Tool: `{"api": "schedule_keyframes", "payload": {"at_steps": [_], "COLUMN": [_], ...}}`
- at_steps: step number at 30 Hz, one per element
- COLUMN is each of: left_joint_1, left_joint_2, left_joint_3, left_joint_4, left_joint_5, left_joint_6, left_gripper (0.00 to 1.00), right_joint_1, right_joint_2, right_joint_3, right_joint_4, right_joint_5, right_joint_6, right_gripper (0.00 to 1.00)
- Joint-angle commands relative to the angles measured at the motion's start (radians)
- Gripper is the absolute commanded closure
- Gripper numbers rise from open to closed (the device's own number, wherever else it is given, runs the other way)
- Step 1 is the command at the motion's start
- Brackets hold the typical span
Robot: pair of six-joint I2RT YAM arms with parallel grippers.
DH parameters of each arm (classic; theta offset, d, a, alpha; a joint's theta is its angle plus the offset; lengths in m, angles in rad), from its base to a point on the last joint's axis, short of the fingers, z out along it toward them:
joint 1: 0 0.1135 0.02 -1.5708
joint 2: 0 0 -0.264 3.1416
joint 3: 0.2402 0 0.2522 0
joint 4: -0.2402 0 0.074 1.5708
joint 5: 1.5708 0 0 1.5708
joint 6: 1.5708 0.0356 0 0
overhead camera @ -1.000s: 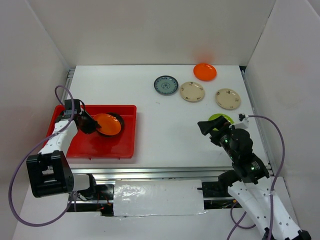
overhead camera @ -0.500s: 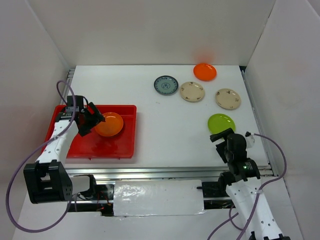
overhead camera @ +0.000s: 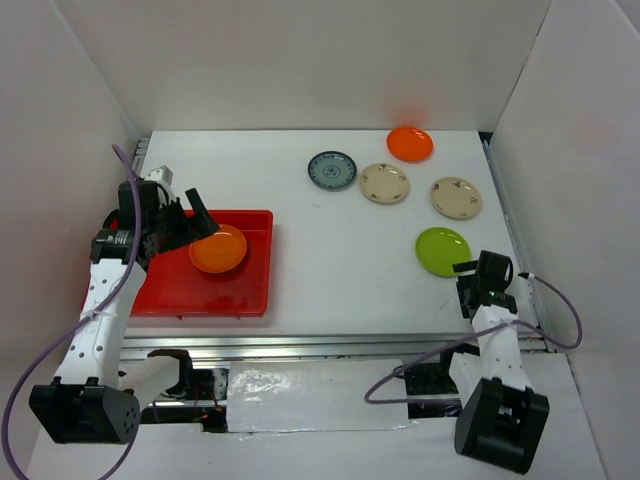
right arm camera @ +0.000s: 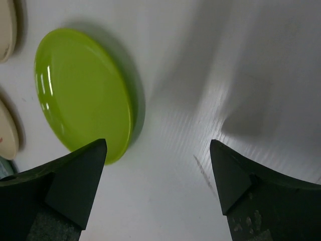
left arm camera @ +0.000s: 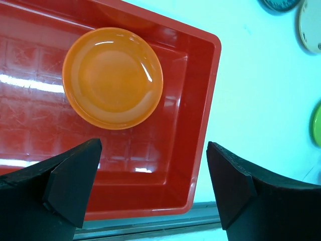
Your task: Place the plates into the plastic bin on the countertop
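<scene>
An orange plate [overhead camera: 218,249] [left arm camera: 112,77] lies alone in the red plastic bin [overhead camera: 170,290] [left arm camera: 30,65] at the left of the white countertop [overhead camera: 330,260]. My left gripper [overhead camera: 192,226] [left arm camera: 154,150] hovers open above the bin, holding nothing. A lime green plate [overhead camera: 443,250] [right arm camera: 83,93] rests on the countertop at the right. My right gripper [overhead camera: 476,279] [right arm camera: 158,150] stands open just near of it, over bare table. Farther back lie a second orange plate [overhead camera: 410,143], a blue-grey patterned one [overhead camera: 332,170] and two cream floral ones [overhead camera: 384,183] [overhead camera: 456,197].
White walls enclose the table on three sides. A metal rail [overhead camera: 330,345] runs along the front edge, just in front of the bin. The right arm is folded back near the right front corner, with its cable looping beside it.
My left gripper let go of the orange plate in the bin, opened wide and lifted back. The right arm drew back from over the green plate towards the near right edge.
</scene>
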State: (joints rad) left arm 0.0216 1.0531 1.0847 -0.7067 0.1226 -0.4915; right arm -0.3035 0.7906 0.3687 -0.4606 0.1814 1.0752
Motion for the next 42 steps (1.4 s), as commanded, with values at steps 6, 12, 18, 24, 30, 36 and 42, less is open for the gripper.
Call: {"api": "schedule_keyframes", "payload": {"at_steps": [6,12,18,24,30,36,42], "left_joint_1": [-0.008,-0.006,-0.005,-0.005,-0.005,-0.012,-0.123], "left_joint_2": [-0.027,-0.019,-0.031,-0.038,-0.056,-0.044,0.065], "left_joint_3": [0.011,0.012,0.004,0.011,0.001,-0.084,-0.161], "left_joint_4": [0.001,0.006,0.007,-0.004,0.022,0.31,0.622], "left_joint_5": [0.069,0.081,0.081,0.069,0.141,0.649,0.821], "left_joint_6": [0.073,0.068,0.068,0.068,0.065,-0.014,-0.22], "left_gripper": [0.01,0.01,0.01,0.01,0.01,0.01,0.01], "right_joint_1": [-0.071,-0.083,-0.085,-0.085,-0.042,0.298,0.669], "right_joint_2": [0.297,0.403,0.456,0.487,0.339,0.09,0.134], "right_joint_3": [0.055,0.056,0.104,0.133,0.082,0.16,0.251], "right_joint_4": [0.266,0.344,0.339,0.326,0.318,0.194,0.353], "right_joint_5": [-0.097,-0.16,-0.177,-0.226,-0.247,-0.184,-0.376], "right_joint_6": [-0.04,-0.064,-0.101,-0.135,-0.162,-0.175,-0.198], "right_gripper": [0.2,0.29,0.41,0.71,1.0,1.0,1.0]}}
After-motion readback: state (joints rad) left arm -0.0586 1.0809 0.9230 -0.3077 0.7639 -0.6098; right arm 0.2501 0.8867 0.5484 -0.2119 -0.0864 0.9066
